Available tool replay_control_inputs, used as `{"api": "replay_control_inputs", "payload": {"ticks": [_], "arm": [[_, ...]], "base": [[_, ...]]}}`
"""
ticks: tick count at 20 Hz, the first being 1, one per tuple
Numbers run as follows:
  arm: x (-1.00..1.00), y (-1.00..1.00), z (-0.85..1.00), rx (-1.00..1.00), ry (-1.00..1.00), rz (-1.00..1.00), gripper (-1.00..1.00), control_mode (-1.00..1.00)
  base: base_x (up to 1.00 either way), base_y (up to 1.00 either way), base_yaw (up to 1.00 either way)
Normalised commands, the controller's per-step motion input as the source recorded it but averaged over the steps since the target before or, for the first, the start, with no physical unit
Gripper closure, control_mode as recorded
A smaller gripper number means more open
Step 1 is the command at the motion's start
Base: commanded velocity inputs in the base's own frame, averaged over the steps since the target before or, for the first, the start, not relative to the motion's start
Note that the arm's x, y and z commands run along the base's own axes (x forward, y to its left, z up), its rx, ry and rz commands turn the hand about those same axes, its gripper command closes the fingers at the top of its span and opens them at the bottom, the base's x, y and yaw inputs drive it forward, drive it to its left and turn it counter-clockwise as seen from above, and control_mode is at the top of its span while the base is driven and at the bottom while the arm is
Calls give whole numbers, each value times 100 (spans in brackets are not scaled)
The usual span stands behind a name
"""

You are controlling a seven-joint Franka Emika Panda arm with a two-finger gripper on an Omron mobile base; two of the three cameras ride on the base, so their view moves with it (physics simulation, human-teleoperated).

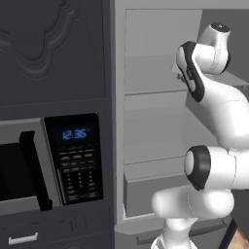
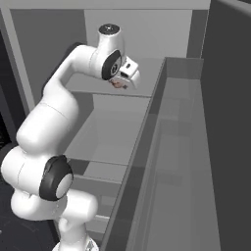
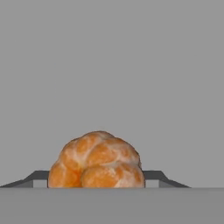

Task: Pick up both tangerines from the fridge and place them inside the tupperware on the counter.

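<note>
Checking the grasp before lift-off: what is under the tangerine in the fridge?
A flat grey fridge shelf lies below the tangerine, which sits between the shut end effector fingers; the contact patch itself is hidden.

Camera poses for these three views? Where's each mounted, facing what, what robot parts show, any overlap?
Left base view: behind the arm on its left, facing the black microwave with blue clock and the pale grey fridge interior; white arm at right.
Right base view: behind on its right, looking down the fridge shelves; arm at left, gripper over a shelf.
Hand view: along the dark fingers, shut on the peeled orange tangerine.
Both base views share fridge and arm.
</note>
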Motion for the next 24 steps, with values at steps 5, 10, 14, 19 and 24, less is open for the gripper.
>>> {"api": "replay_control_inputs", "payload": {"ticks": [5,10,14,19,24], "arm": [[-99,0,-28,0,-25,0,100,-100],[-99,0,7,0,-15,0,100,-100],[-88,2,33,0,0,0,100,-100],[-52,16,35,0,19,1,100,-100],[-59,17,18,0,11,0,100,-100]], "base": [[0,0,0],[0,0,0],[0,0,0],[0,0,0],[0,0,0]]}}
